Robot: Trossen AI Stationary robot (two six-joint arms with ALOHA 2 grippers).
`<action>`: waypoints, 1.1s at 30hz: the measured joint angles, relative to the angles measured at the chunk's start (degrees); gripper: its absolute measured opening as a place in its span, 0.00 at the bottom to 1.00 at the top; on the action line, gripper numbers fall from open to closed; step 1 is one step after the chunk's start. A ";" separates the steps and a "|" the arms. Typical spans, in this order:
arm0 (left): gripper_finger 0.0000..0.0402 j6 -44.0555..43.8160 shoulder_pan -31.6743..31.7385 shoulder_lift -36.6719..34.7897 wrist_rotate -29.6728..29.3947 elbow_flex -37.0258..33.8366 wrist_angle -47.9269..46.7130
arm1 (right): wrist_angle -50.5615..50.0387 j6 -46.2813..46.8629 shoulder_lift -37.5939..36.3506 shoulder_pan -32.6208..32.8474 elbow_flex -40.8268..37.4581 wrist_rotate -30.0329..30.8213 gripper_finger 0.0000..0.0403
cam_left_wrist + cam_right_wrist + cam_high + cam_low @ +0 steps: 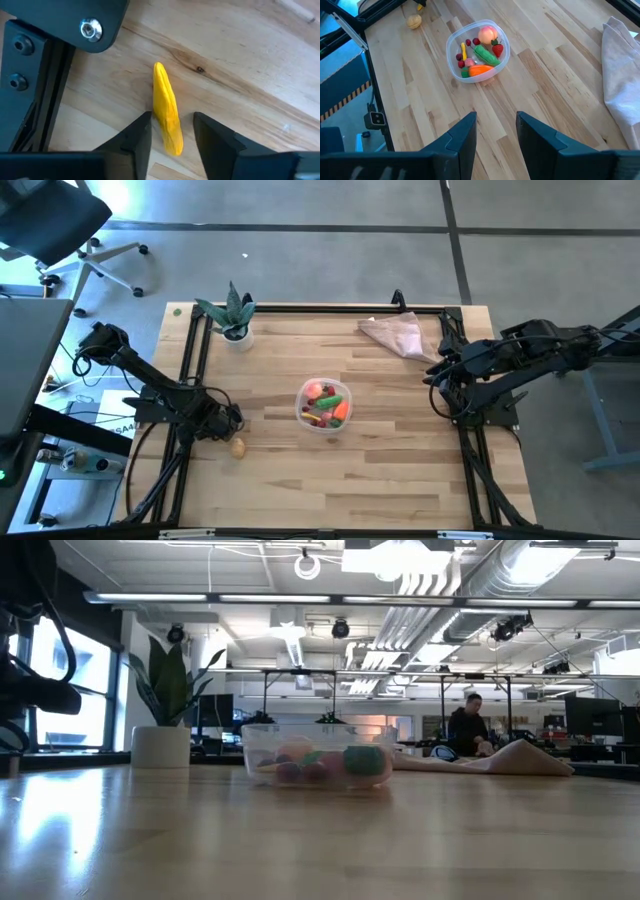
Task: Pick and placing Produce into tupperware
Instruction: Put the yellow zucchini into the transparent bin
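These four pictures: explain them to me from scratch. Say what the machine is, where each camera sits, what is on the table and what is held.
Two dark robot arms work at a wooden table. One camera looks straight down, one sits at table-top height, and one rides on each wrist.

Mid-table stands a clear tupperware already holding toy produce: a carrot, a green pod, a peach. A potato lies loose on the table. A potted plant and a cloth sit at the far edge.

The left gripper is open around a yellow piece lying on the wood, not gripping it. The right gripper waits open and empty at its side.
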 joint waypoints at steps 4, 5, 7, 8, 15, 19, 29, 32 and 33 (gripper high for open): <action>0.24 -0.01 0.02 0.02 -0.23 -0.02 -0.18 | 0.00 0.00 0.00 0.00 -0.01 -0.02 0.32; 0.22 0.00 0.02 0.02 -0.32 -0.04 -0.22 | 0.00 0.00 0.00 0.00 0.01 0.00 0.32; 0.19 0.00 0.02 0.04 -0.39 -0.04 -0.22 | 0.00 -0.02 0.00 0.00 0.01 0.00 0.32; 0.17 0.00 0.02 0.04 -0.39 -0.04 -0.22 | 0.00 0.00 0.00 0.00 0.01 -0.02 0.32; 0.13 0.60 0.02 0.04 -0.65 -0.04 0.03 | 0.00 -0.01 0.00 0.00 0.01 -0.01 0.32; 0.13 1.63 0.02 0.04 -1.09 -0.07 0.16 | 0.00 -0.01 0.00 0.00 0.01 0.00 0.32; 0.10 5.57 0.01 0.04 -1.49 -0.07 0.24 | 0.00 -0.02 -0.02 0.00 0.01 0.00 0.32; 0.08 6.72 0.00 0.04 -1.59 -0.07 0.37 | 0.00 -0.02 -0.02 0.00 0.01 0.00 0.32; 0.07 6.82 0.01 0.04 -1.66 -0.07 0.43 | 0.00 0.00 0.00 0.00 0.01 -0.02 0.32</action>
